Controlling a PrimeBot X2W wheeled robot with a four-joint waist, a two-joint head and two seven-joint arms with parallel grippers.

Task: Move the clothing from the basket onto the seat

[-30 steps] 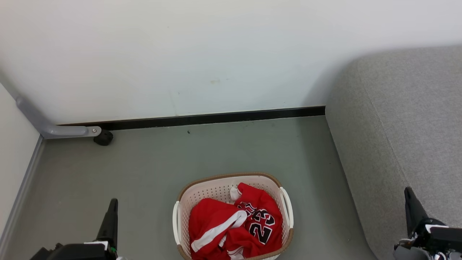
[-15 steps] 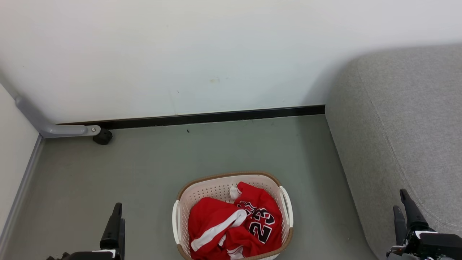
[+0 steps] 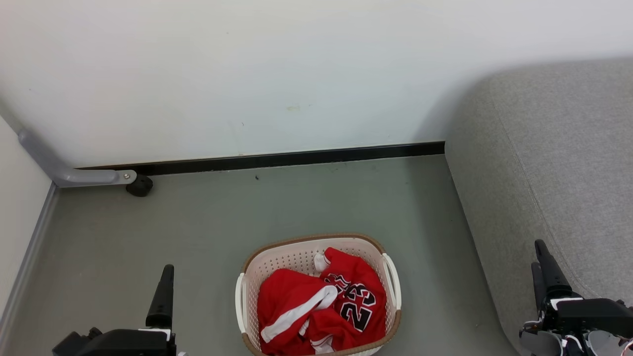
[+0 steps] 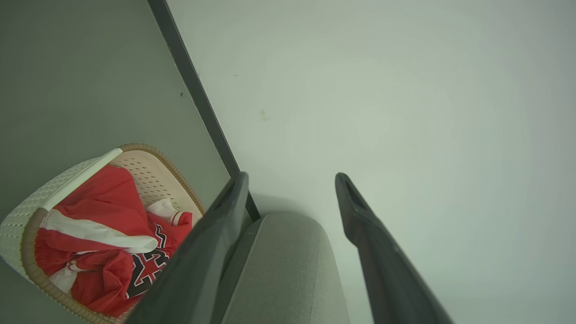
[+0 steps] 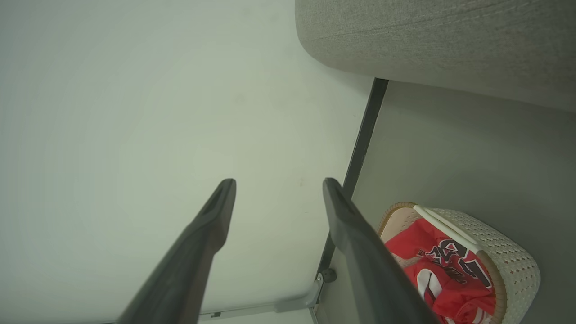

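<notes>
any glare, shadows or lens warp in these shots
Head view: even light, no glare, sharp; the seat throws a soft shadow on the wall. Left wrist view: wide-angle stretch on the basket, its own fingers soft. Right wrist view: wall dims toward the corners.

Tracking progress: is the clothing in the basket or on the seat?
In the basket: the clothing lies crumpled inside its rim, apart from the seat.

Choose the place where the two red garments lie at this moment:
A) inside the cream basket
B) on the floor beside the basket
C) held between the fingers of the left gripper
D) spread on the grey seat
A: the red garments lie crumpled inside the basket, which stands on the floor, apart from the seat.
</notes>
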